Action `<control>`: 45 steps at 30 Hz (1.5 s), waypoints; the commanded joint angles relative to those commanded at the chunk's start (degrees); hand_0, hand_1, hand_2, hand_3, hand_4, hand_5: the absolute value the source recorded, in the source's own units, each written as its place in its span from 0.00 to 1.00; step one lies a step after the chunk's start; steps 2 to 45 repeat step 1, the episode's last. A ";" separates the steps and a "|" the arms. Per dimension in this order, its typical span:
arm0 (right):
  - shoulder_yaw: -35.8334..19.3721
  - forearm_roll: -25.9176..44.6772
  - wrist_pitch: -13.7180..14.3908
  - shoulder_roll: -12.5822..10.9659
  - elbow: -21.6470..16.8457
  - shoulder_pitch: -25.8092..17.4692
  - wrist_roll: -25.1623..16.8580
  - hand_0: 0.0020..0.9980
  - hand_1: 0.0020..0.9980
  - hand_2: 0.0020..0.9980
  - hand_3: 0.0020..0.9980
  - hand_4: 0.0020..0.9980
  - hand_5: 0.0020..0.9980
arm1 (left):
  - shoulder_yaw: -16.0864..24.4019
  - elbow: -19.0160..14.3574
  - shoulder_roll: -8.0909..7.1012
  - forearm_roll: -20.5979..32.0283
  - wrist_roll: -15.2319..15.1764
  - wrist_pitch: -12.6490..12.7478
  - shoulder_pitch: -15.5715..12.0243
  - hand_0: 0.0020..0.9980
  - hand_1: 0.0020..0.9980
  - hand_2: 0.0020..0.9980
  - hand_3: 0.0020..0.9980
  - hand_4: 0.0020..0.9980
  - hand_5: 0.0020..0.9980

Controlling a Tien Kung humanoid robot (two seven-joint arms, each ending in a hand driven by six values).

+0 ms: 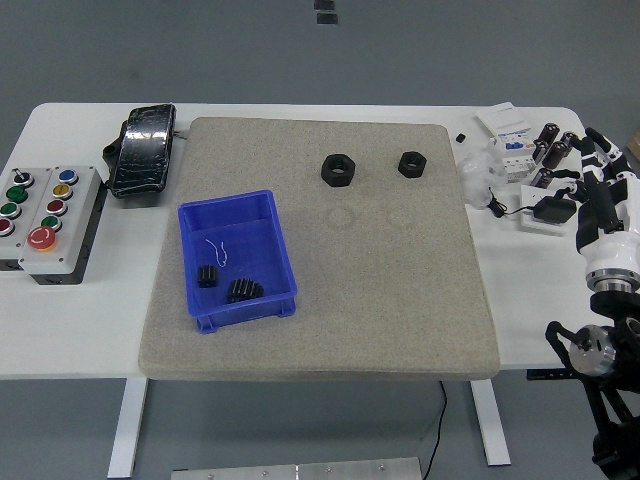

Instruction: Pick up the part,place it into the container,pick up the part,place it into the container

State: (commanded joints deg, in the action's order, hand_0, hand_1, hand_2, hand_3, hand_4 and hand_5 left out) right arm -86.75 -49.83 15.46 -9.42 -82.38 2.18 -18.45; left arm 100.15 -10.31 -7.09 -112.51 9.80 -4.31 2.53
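Note:
Two black hex nuts lie on the grey felt mat (400, 290): a larger nut (339, 169) near its top middle and a smaller nut (411, 164) to its right. The blue bin (236, 259) sits on the mat's left half and holds two black gears (229, 284) and a thin white wire. My right hand (603, 175) hovers at the table's far right edge, fingers partly curled and empty, well away from both nuts. The left arm is out of sight.
A button box (45, 213) stands at the left edge, with a black wrapped device (142, 150) behind it. Circuit breakers, cables and small parts (520, 160) clutter the back right corner beside my hand.

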 joint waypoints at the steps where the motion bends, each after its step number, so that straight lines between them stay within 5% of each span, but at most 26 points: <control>1: -0.21 0.00 0.02 -0.03 0.00 -0.01 0.02 0.16 0.34 0.65 0.70 0.77 0.41 | -0.89 0.00 0.08 0.93 -0.30 0.10 -0.08 0.66 0.59 0.56 0.63 0.66 0.47; 45: -0.21 0.00 0.02 -0.03 0.00 -0.01 0.02 0.16 0.34 0.65 0.70 0.77 0.41 | -0.89 0.00 0.08 0.93 -0.30 0.10 -0.08 0.66 0.59 0.56 0.63 0.66 0.47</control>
